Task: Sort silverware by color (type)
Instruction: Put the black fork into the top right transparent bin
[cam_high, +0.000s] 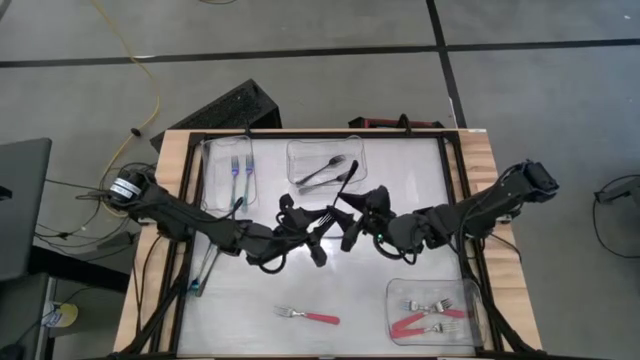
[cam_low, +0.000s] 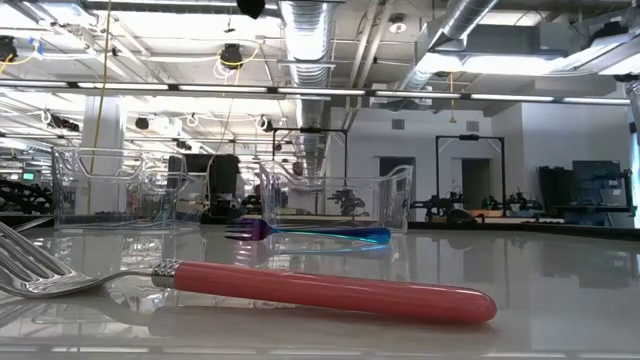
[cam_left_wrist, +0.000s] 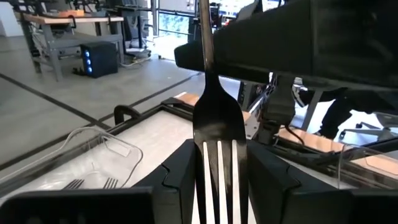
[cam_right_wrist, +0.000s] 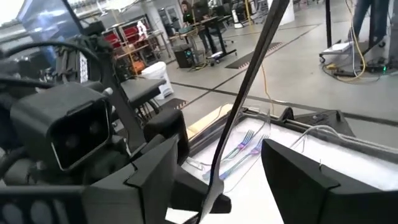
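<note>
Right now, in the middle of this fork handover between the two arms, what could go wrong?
The left end effector grips the black fork only by its tines, so it may slip or swing. The right end effector is open around the handle; closing off-centre could knock the fork onto the table, near the black-fork tub.

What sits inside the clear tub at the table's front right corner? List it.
Inside the front-right tub lie red-handled forks, about three by their tines; overlapping handles hide the exact count. Nothing else shows through its walls.
</note>
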